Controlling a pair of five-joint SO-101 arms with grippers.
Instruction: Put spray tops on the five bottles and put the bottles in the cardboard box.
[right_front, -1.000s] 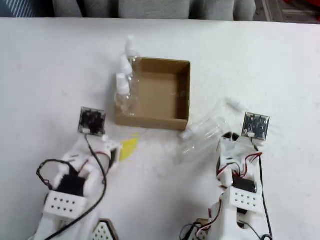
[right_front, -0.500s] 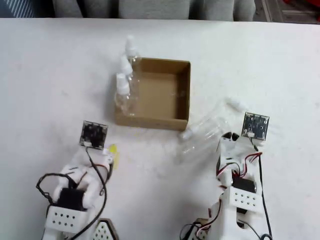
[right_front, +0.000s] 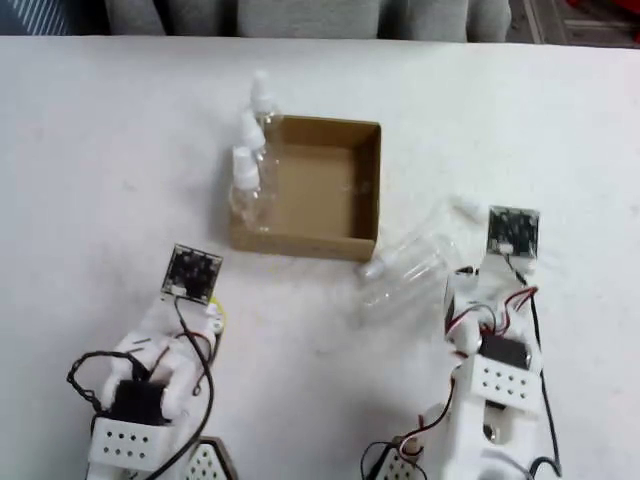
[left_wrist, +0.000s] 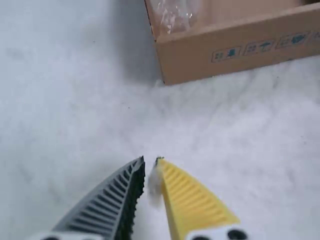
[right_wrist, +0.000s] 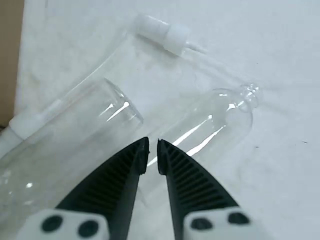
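Several clear bottles (right_wrist: 220, 117) overlapping, cardboard box (left_wrist: 225, 45) cropped

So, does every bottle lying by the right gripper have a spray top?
No, one bottle near the right gripper has a bare, open neck.

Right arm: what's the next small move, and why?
Probably open the right gripper. Its jaws are almost shut with nothing between them, and it hangs over the uncapped bottle lying on the table. A loose spray top lies just beyond, so that bottle likely needs gripping before it can be capped.
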